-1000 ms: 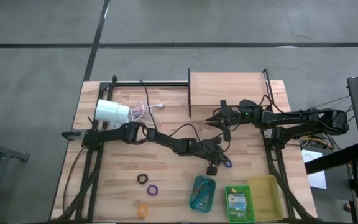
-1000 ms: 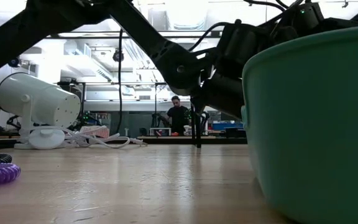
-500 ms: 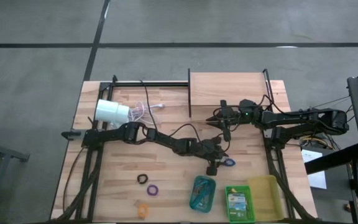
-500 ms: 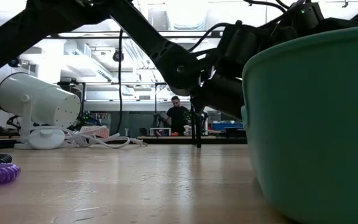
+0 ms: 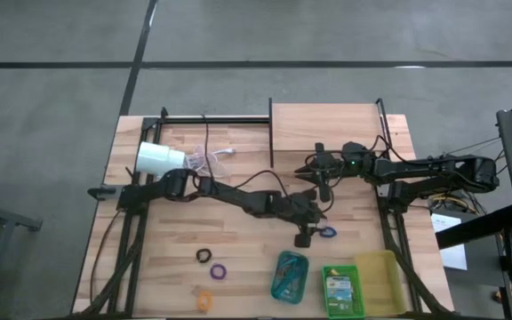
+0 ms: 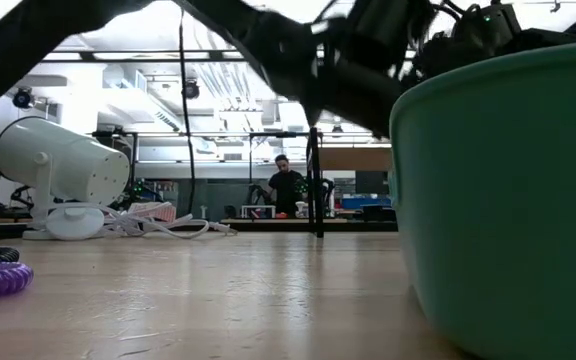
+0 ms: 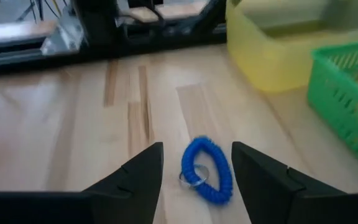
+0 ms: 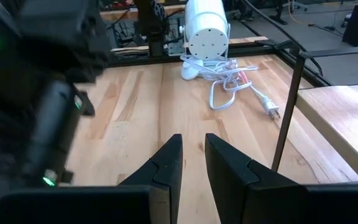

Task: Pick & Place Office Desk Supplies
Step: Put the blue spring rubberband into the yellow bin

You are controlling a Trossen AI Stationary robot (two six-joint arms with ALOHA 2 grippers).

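A blue coiled loop [image 7: 207,168] with a small metal ring lies flat on the wooden table [image 5: 238,240], right of the middle. My left gripper [image 7: 196,149] hangs open above it, one finger on either side and clear of it; in the high view the gripper [image 5: 302,238] stands just left of the loop [image 5: 327,233]. A black loop [image 5: 204,256], a purple loop [image 5: 218,270] and an orange loop [image 5: 204,300] lie near the front edge. A crayon box [image 5: 338,288] sits in the green basket [image 5: 356,307]. My right gripper [image 8: 192,140] waits farther back [image 5: 312,172], open by a narrow gap and holding nothing.
A teal tray [image 5: 289,276] with small things in it, the green basket and a yellow tray [image 5: 379,281] stand in a row at the front right. A white lamp [image 5: 160,160] with its cord lies at the back left. A raised wooden board [image 5: 323,124] is at the back.
My left gripper has gone up, away from the table; in the low view its arm now stands higher. The blue loop stays flat on the table where it was and shows more fully beside the fingers.
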